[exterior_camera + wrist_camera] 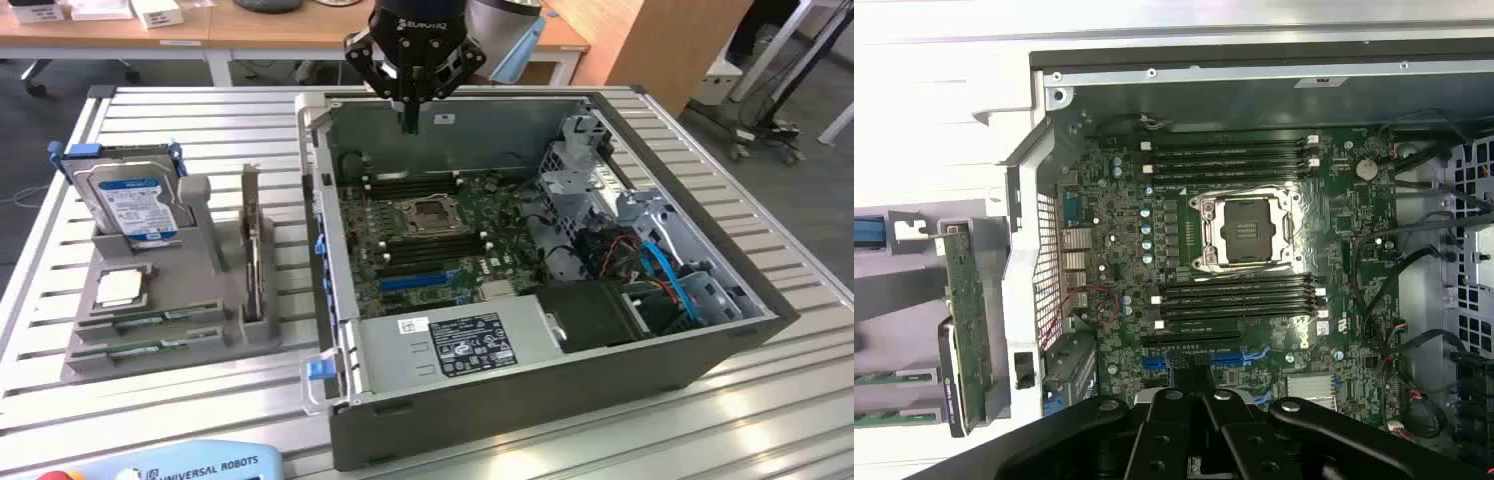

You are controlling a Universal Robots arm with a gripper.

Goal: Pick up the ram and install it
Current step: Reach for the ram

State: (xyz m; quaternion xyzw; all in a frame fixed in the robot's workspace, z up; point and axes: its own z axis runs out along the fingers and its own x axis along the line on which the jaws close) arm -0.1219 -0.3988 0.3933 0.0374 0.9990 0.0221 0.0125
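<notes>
The gray holder (94,355) near the desk's (200,410) edge at the exterior view's left holds a hard drive (134,205), an upright card (250,240) and two ram sticks (163,319). The sticks lie on edge in its front slots, their long axis along the desk's slats. The hand (411,122), closed, hangs over the open computer case (534,400), near its far wall.

A silver hard drive (131,205) is held upright in a gray holder (200,340) on the slatted metal table (174,120), with a dark expansion card (250,240) stood on edge just beside it, toward the exterior view's right. A labelled power supply (454,345) is seen inside the open computer case (534,400), and a blue-and-white pendant (187,465) is laid at the table's near edge.
</notes>
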